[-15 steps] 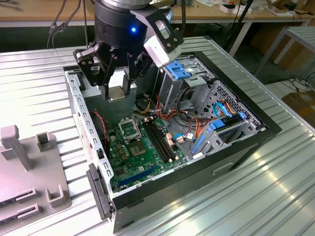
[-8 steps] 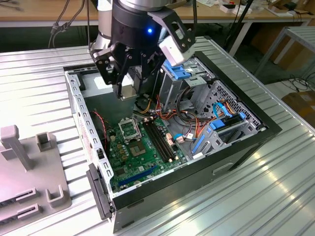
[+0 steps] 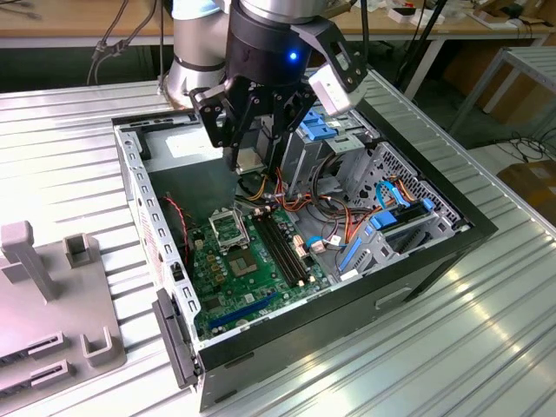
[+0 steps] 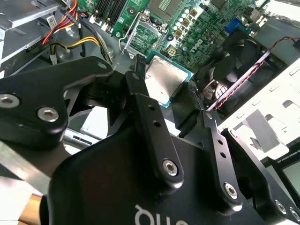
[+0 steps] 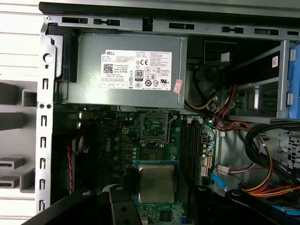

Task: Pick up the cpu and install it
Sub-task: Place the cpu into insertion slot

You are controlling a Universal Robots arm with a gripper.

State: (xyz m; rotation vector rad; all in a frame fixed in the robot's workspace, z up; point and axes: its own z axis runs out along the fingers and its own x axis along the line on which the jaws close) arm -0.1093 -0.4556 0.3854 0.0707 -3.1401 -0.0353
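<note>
The jaws are clenched on the cpu (image 4: 165, 83) by its edges. It hangs flat above the motherboard (image 3: 248, 274) inside the open computer case (image 3: 413, 276), and in the first wrist view the socket (image 5: 153, 127) sits between the chip and the power supply (image 5: 126, 70). The hold is thin, so the chip may tilt or slip on the way down. A small offset or wrong rotation over the socket would likely bend pins. The cables (image 3: 334, 213), near on the exterior view's right, could snag the arm — and nudge the chip off line.

Open computer case (image 3: 417, 269), grey power supply (image 5: 93, 93), coloured cables (image 5: 260, 185), metal table (image 3: 486, 347)
</note>
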